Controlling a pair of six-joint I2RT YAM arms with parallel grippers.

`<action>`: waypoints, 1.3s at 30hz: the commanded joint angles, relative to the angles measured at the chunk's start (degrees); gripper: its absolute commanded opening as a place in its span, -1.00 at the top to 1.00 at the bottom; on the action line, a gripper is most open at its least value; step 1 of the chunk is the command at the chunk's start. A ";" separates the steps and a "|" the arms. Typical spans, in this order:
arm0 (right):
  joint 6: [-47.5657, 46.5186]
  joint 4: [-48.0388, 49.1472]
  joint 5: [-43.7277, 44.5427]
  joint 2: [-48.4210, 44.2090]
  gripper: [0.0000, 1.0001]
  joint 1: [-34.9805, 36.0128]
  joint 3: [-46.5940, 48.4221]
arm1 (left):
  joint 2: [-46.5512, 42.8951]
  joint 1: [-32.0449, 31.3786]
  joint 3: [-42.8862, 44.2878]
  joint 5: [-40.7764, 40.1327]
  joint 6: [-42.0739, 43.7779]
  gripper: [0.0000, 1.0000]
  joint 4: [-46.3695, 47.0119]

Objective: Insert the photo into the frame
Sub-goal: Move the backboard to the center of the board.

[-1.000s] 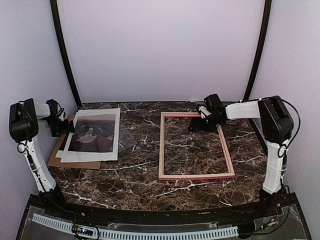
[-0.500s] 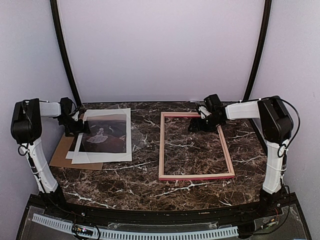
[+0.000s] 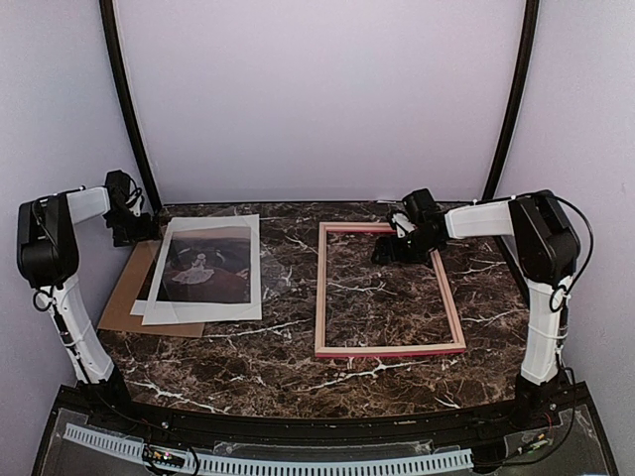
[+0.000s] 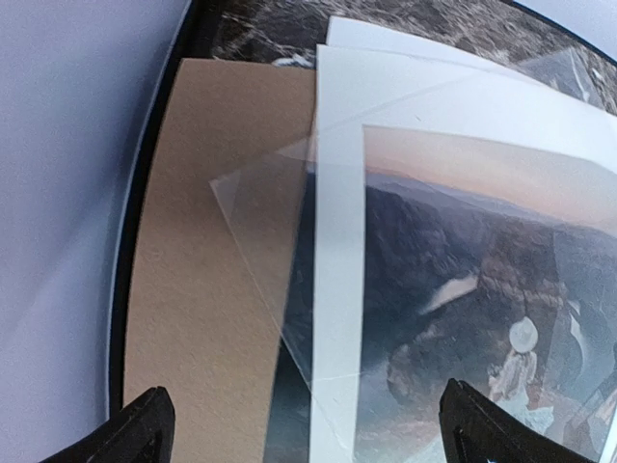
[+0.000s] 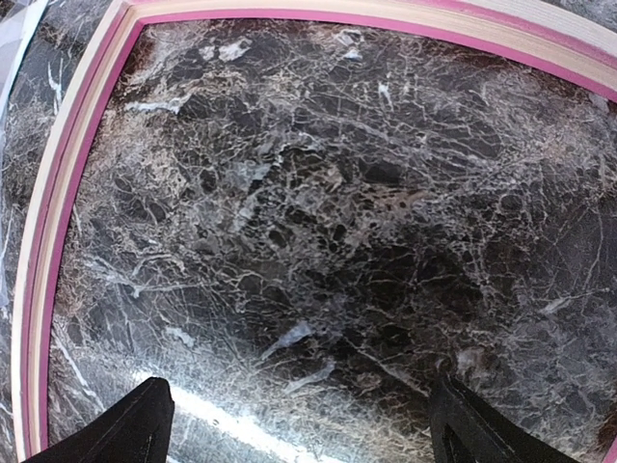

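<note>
I am holding my left pincer [image 4: 304, 436] released, jaws standing wide with nothing between them, and hovering it over the far left corner of the table [image 3: 288, 347], where the photo [image 4: 463, 241] is lying print up on the cardboard [image 4: 212, 251]. A clear sheet [image 4: 265, 222] is poking out past the photo's left border across the cardboard, and I cannot tell whether it is lying over the photo or under it. My right pincer [image 5: 304, 429] is also released and empty, hanging over the far part of the frame [image 3: 319, 297], inside its opening, with only bare marble below it. The frame is lying flat on the right half of the table, pale wood showing and pink along the inner edge, well apart from the photo. As I am judging it, I am at the pick-up step: the photo is not yet grasped and nothing is in the frame. The next move is calling for me to lower the left pincer onto the photo's white border, work one finger under that thin paper alone, and close gently without catching the clear sheet or the cardboard; then I would be carrying it right and squaring its corners to the opening, with the right pincer ready to steady the frame
</note>
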 commanded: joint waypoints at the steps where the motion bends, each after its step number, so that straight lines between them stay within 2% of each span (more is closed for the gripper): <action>1: 0.53 1.13 0.04 -0.16 -0.87 0.50 -0.49 | 4.31 3.94 4.53 -1.26 0.45 -0.98 -2.10; 7: 0.55 1.09 -0.04 -0.20 -0.88 0.60 -0.93 | 9.79 8.25 7.55 1.74 0.45 -0.98 -2.97; 17: 0.77 1.48 0.05 -0.19 -0.89 0.77 -1.28 | 13.80 9.10 5.77 7.19 0.34 -0.98 -4.36; 29: 1.14 1.95 -0.26 0.07 -0.90 1.30 -1.97 | 5.18 5.79 -2.33 10.45 -0.73 -0.98 -3.01; 39: 1.15 1.91 -0.17 -0.10 -0.91 1.77 -2.43 | 0.35 -0.56 -7.64 7.73 -2.15 -0.96 -2.57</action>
